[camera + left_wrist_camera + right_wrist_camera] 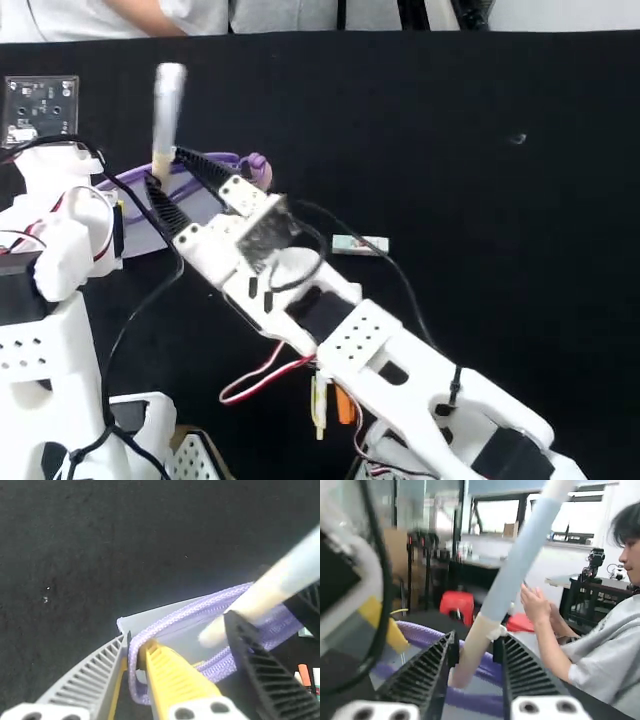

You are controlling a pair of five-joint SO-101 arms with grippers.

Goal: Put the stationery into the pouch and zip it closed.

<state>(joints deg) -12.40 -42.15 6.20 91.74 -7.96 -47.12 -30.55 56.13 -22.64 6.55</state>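
The pouch (195, 205) lies open at the table's left, clear-walled with a purple zipper (200, 612). My left gripper (134, 647), with grey and yellow fingers, is shut on the pouch's zipper edge; in the high view the left gripper (122, 208) sits at the pouch's left end. My right gripper (162, 172), with black ribbed fingers (432, 667), is shut on a pen (517, 560). The pen (166, 105), cream with a pale blue cap end, stands nearly upright, its lower tip (212, 635) just over the pouch opening. The purple zipper (420, 632) runs behind the pen.
A small flat pale item (360, 244) lies on the black cloth right of the pouch. A yellow piece (319, 400) and an orange piece (343, 402) show under the right arm. A circuit board (40, 105) sits at the far left. People sit beyond the table's far edge.
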